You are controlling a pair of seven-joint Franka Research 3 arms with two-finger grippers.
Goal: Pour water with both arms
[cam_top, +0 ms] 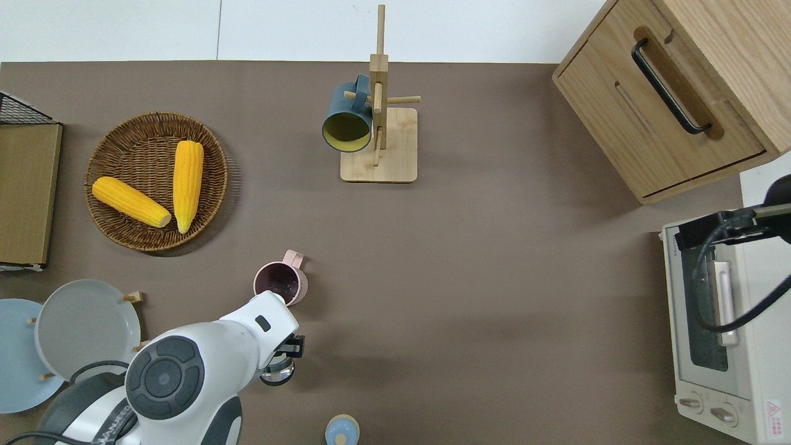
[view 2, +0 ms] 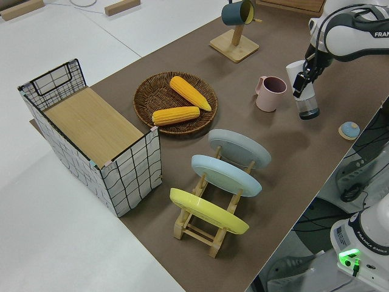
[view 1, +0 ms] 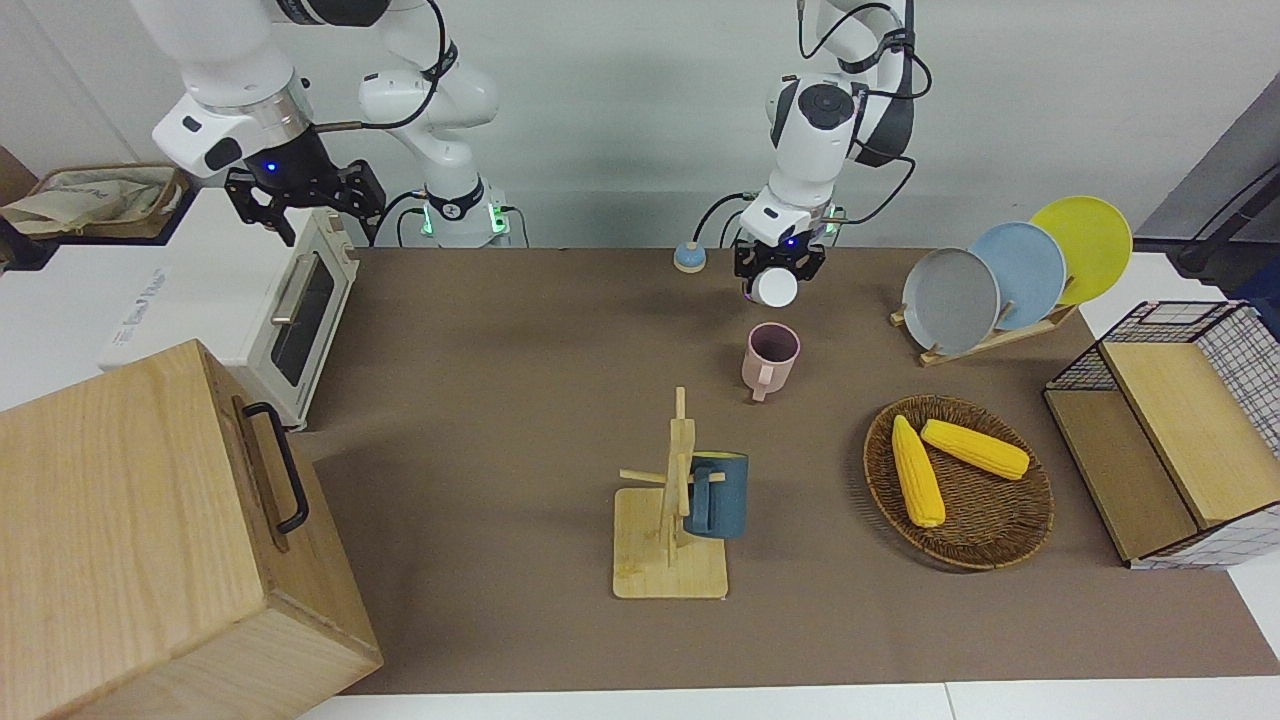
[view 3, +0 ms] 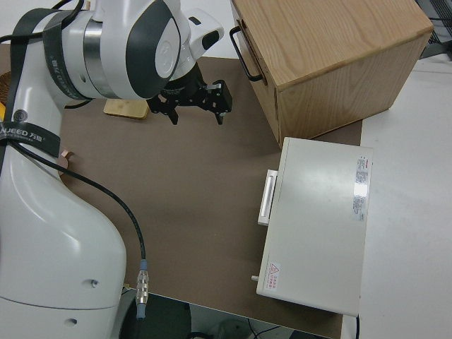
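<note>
The left gripper [view 1: 778, 272] is clamped on a clear bottle [view 2: 306, 100] with a white cap end, holding it tipped so that in the front view the white end faces the camera. In the overhead view the left arm [cam_top: 185, 364] covers most of the bottle; only its glassy lower part shows at the gripper [cam_top: 281, 364]. A pink mug [view 1: 770, 358] stands upright on the brown table mat [view 1: 500, 350], close to this gripper and a little farther from the robots than the spot it is over, handle pointing away from the robots. Whether any water is leaving the bottle cannot be told from these views. A small blue lid [view 1: 688, 258] lies on the mat near the gripper, toward the right arm's end.

Farther out from the gripper stands a wooden mug tree [view 1: 672, 500] with a dark blue mug [view 1: 718, 495] hung on it. A wicker basket [view 1: 1010, 540] holding two corn cobs [view 1: 918, 470] and a plate rack [view 1: 985, 340] lie toward the left arm's end.

The right gripper [view 1: 300, 200] has its fingers spread apart and holds nothing; the right arm [view 3: 106, 56] is parked.
</note>
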